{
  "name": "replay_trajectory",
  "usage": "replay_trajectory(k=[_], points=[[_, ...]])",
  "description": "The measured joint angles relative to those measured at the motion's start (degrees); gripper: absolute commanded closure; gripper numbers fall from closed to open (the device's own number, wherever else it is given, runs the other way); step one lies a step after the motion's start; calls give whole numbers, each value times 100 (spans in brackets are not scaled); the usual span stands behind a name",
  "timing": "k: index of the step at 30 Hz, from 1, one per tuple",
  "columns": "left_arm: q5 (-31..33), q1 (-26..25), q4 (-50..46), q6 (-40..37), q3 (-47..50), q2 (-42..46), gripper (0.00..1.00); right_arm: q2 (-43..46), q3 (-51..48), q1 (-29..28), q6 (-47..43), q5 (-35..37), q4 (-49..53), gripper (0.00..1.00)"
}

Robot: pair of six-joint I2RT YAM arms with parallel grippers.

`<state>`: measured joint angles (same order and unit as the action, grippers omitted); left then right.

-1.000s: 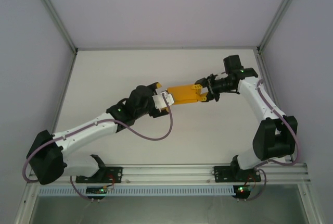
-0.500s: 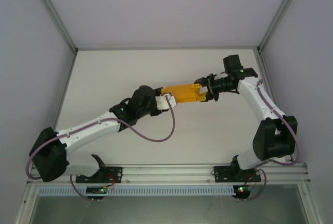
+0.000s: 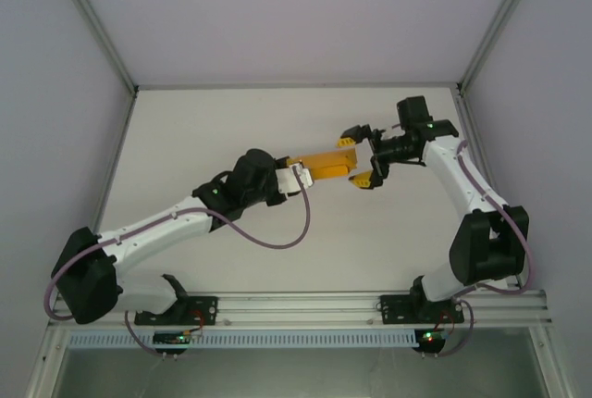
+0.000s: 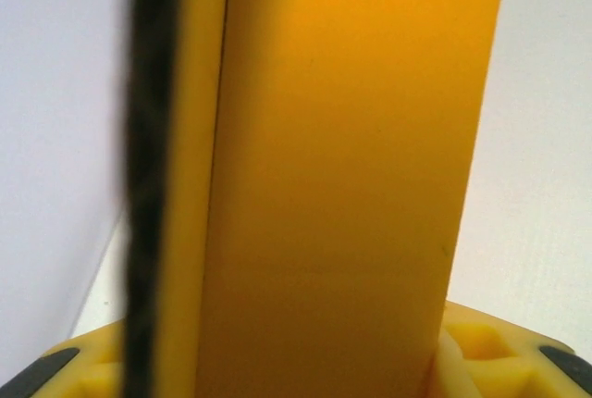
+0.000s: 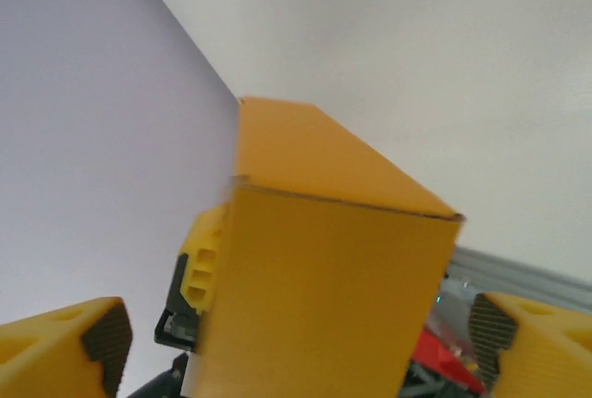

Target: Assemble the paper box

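The left pincer (image 3: 297, 177) is clamping the near-left end of the paper box (image 3: 326, 165); in the left wrist view one yellow finger (image 4: 190, 185) with its black pad is pressing flat against the long side of the orange card, and the opposite finger is showing on the other side of the box. The box is standing as a folded rectangular form with flat faces and sharp creased edges, and it is extending from the left pincer toward the right arm, over the middle of the white tabletop (image 3: 203, 130). Its underside is clear of the tabletop. The right pincer (image 3: 355, 160) is standing released, with its jaws spread wide: one yellow fingertip is sitting beyond the far side of the box's right end and the other on the near side, both apart from the card. In the right wrist view the two fingertips (image 5: 69, 342) are appearing at the lower corners, with the box end between them and clear of both pads. The end facing this camera is showing as a closed face, so the inside of the box cannot be seen.
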<state>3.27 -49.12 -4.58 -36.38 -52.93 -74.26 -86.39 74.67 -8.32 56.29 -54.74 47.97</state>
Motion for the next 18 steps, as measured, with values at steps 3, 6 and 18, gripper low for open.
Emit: replay_trajectory(k=[3,6,18], points=[[-262,138,-586,214,-179,0,61,61,278,190,-789,632,-37,1],[-675,389,-1416,402,-407,0,59,470,332,256,-1956,2055,-391,1],[-1722,970,-3766,682,-1224,-1163,61,1884,-881,-144,-5694,3115,-1882,1]])
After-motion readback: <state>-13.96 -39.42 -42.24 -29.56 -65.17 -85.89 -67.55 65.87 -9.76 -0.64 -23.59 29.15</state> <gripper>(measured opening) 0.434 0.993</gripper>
